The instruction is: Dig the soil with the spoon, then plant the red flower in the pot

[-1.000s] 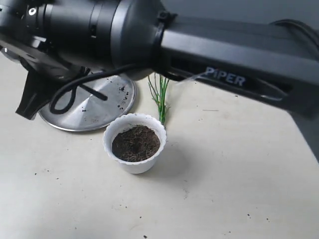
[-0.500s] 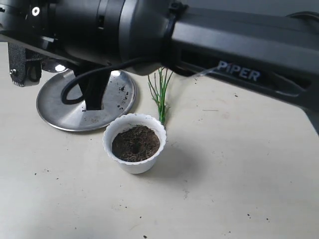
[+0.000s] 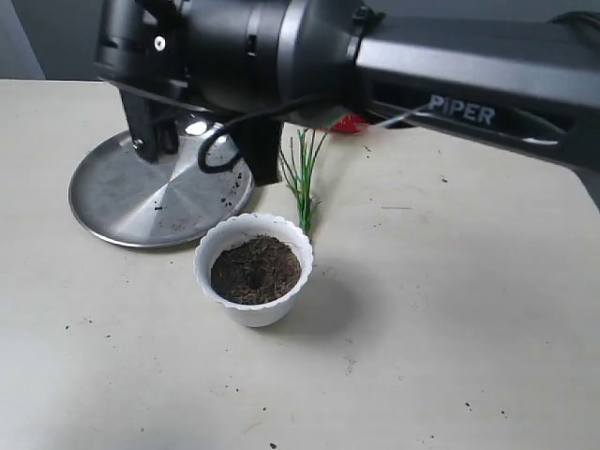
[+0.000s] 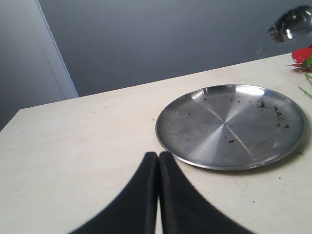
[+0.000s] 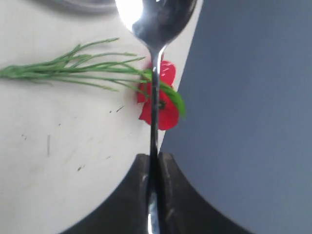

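Above the red flower, at twelve o'clock from the pot (image 3: pixel 253 269), my right gripper (image 5: pixel 152 168) pinches the spoon (image 5: pixel 155 58) by its thin handle, bowl leading. I judge the grip is set far back on the handle so the bowl can reach down into the soil (image 3: pixel 255 269) without my fingers (image 5: pixel 134 190) fouling the scalloped rim. A small dark hollow shows at the soil's middle, so I take the digging as begun or done. The plate sits close by, likely as a place to shed crumbs; dark specks dot its near edge.

At twelve o'clock from the pot lies the red flower (image 3: pixel 305 178) flat on the tabletop (image 3: pixel 450 309), its green stems pointing toward the pot and ending just beside the rim, the red bloom far from it and partly hidden under my right arm. Laid so, the stems offer an easy pinch.

My left gripper (image 4: pixel 158 195) stays raised, facing the plate, fingers pressed together on nothing. Open tabletop spreads from three through nine o'clock around the pot. The crowded side is twelve, where plate, stems and my arm bunch together; the tabletop's far edge runs just beyond the plate.
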You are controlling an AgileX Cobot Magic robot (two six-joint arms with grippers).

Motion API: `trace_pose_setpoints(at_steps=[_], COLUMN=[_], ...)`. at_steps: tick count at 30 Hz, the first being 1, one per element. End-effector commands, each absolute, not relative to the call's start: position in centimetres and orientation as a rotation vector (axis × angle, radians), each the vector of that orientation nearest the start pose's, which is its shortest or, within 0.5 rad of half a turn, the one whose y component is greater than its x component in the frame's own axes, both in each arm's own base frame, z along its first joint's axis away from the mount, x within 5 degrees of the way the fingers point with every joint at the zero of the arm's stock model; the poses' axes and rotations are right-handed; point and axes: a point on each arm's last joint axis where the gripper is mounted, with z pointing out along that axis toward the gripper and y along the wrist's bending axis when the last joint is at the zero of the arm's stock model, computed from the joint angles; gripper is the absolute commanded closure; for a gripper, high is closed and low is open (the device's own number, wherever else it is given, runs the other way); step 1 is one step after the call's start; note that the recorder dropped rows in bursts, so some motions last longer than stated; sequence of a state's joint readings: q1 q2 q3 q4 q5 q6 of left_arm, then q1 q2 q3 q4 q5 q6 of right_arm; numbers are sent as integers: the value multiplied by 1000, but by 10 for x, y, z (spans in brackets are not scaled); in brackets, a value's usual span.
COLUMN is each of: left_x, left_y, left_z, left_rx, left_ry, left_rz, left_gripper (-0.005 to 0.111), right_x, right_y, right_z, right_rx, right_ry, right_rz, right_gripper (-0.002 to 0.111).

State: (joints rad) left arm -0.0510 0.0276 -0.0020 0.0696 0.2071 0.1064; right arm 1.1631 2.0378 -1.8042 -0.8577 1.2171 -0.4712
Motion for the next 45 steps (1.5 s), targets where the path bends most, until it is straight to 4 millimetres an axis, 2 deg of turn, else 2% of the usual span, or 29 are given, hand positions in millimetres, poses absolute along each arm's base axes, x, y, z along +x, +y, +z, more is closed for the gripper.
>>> trace_pose_setpoints(at_steps=[1, 9, 16, 25, 29, 45], left_x=[58, 58, 58, 58, 58, 58], left_y=[-2, -2, -2, -2, -2, -2], left_z=[194, 194, 193, 193, 193, 193], left_rx=[180, 180, 180, 180, 180, 180], left_ry=[1699, 1699, 1701, 1701, 1701, 1701], left_rz=[100, 100, 100, 100, 100, 100], left_gripper=[106, 106, 106, 106, 106, 106], right_x=[236, 212, 206, 193, 183, 161], right_y=[345, 296, 276, 288, 294, 324], right_z=[275, 270, 252, 255, 254, 214], right_rx=[-2061, -2153, -2297, -2306, -2365, -2501], right_ry=[1504, 1535, 1420, 1200, 1120, 923], right_rz=[-1062, -1076, -1202, -1322, -1316, -1320], right_gripper=[109, 109, 109, 109, 109, 109])
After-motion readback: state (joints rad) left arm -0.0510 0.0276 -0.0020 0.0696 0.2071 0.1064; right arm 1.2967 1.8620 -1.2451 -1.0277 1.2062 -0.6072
